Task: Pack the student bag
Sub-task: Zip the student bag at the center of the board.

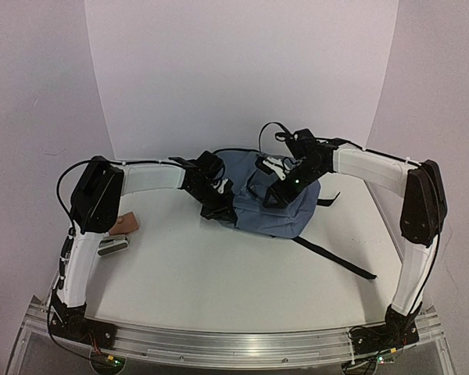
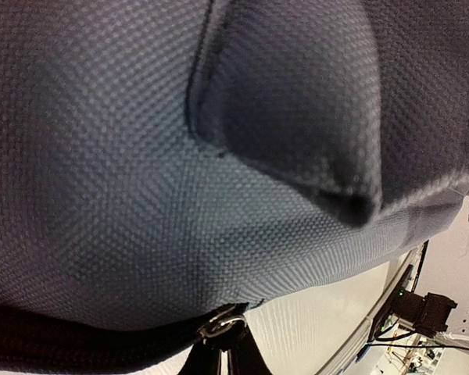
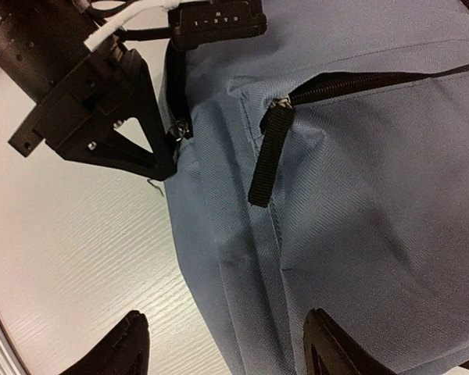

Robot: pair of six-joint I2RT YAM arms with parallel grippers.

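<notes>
Student bag (image 1: pixel 277 209) lies far-centre on the table (image 1: pixel 219 273). Left gripper (image 3: pixel 174 152) is clamped tight on its left edge. Right gripper (image 3: pixel 228 348) hangs part open over the front pocket (image 3: pixel 375 203), near the zipper pull (image 3: pixel 266 156), holding nothing.

White table (image 1: pixel 219 273) bears the student bag (image 1: pixel 275 212); brown pouch (image 1: pixel 127 223) and grey case (image 1: pixel 113 247) (far left).

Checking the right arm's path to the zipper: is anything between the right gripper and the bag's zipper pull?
Nothing visible. The right gripper hangs open above the student bag, with the black zipper pull lying bare on the fabric ahead. The left gripper pinches the bag's edge beside the pull, not across the path.
</notes>
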